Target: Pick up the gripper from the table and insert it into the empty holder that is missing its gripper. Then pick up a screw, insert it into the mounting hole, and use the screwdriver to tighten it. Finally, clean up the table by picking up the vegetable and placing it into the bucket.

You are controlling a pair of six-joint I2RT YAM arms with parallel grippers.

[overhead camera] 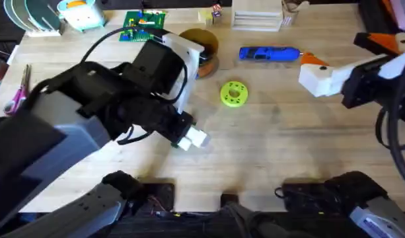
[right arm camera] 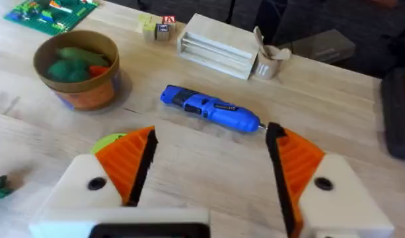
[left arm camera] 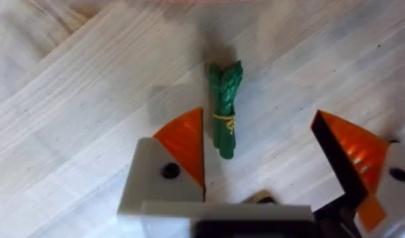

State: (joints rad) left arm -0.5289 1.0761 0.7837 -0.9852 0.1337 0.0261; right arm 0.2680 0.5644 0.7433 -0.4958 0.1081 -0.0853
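Your left tool (left arm camera: 258, 158) hangs over the desk (left arm camera: 70, 119) with its orange-padded fingers (left arm camera: 185, 142) spread wide, nothing between them yet. The vegetable (left arm camera: 224, 109) lies flat on the wood, its bottom end just beside the inner edge of one pad, the yellow band around its middle; you can't quite tell whether that pad touches it. From overhead, your left arm sprawls large and dark across the left half of the desk. Over on the right, your right tool (right arm camera: 212, 165) is also parted wide and empty, held above the wood. Past its fingers lies the screwdriver (right arm camera: 210, 109) on its side, metal tip pointing away from the bucket (right arm camera: 76, 69). That bucket stands upright near the far edge with green and orange pieces inside. The lime-green disc (overhead camera: 233, 93) sits mid-desk, between bucket and screwdriver and nearer you.
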